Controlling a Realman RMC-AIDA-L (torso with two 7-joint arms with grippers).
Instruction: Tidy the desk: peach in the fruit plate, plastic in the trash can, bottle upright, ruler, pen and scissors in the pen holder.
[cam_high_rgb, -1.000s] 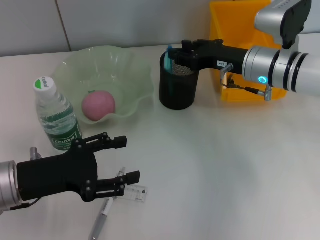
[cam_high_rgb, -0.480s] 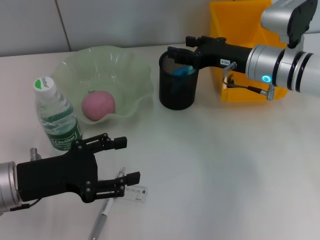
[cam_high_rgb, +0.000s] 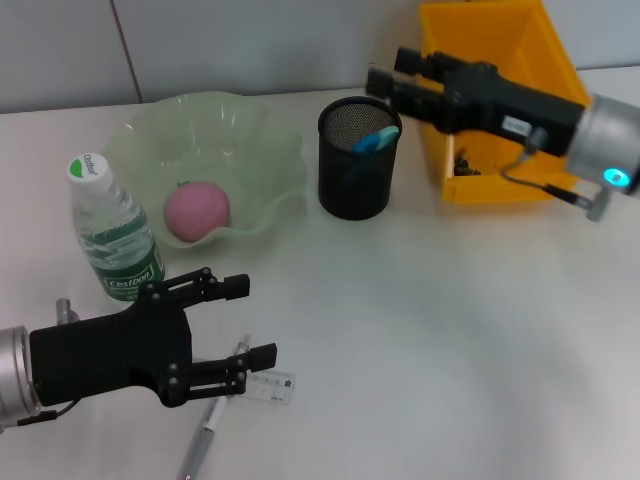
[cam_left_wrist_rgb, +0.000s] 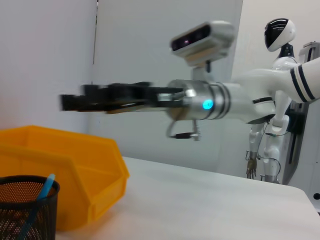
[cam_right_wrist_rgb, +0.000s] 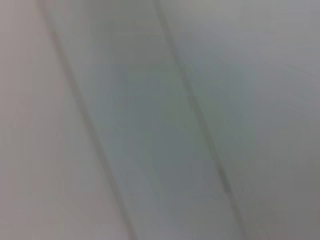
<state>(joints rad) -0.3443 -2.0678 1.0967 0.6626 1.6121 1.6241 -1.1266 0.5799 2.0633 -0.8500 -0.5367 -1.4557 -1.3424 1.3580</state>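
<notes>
The left gripper (cam_high_rgb: 250, 325) is held low over the counter (cam_high_rgb: 450, 330), its fingers (cam_high_rgb: 228, 286) spread apart with nothing between them. A pen (cam_high_rgb: 208, 425) lies on the counter directly beneath the lower finger, and a small clear ruler (cam_high_rgb: 268, 386) lies just beyond that fingertip. A water bottle (cam_high_rgb: 110, 230) stands upright beside the upper finger. The peach (cam_high_rgb: 197, 210) is seen resting in the pale green fruit plate (cam_high_rgb: 270, 150), off to the side of those fingers, toward the back of the counter. The right gripper (cam_high_rgb: 392, 72) is raised above the yellow bin (cam_high_rgb: 520, 40), its fingers parted and holding nothing. The black mesh pen holder (cam_high_rgb: 357, 172) stands just below and beside those fingertips, with a blue-handled item (cam_high_rgb: 376, 139) leaning inside it.
</notes>
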